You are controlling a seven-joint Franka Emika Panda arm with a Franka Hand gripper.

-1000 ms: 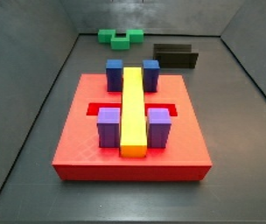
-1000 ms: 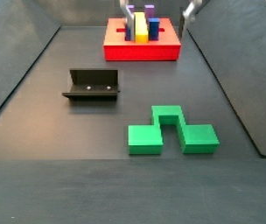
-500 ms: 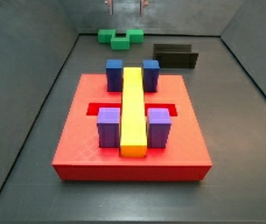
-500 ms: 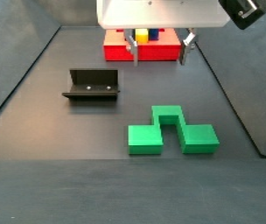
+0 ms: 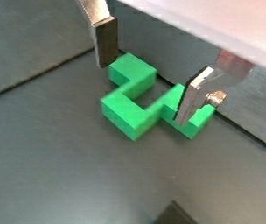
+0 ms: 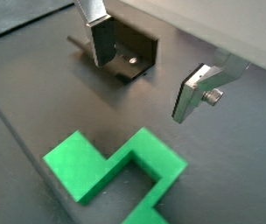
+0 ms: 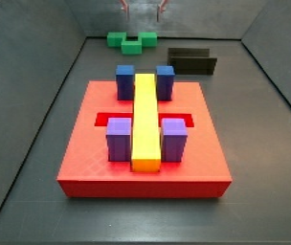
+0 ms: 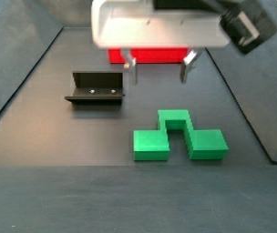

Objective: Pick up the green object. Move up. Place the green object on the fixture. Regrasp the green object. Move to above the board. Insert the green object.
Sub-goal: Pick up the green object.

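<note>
Above the floor, the end effector [image 8: 156, 71] hangs wide open, empty; it should centre over the green object [image 8: 178, 135] before descending, fingers [image 5: 105, 39] straddling its middle block.

Open floor around green object [image 8: 178, 136]; gripper [image 8: 157, 71] above, fixture [image 8: 96, 88] well aside.

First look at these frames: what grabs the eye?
The bright green object lying alone on the dark floor, untouched. The gripper hangs above the floor with its silver fingers spread wide and nothing between them. Next comes the red board with its long yellow bar flanked by blue and purple blocks, and the small black fixture standing on the floor between board and green piece.
</note>
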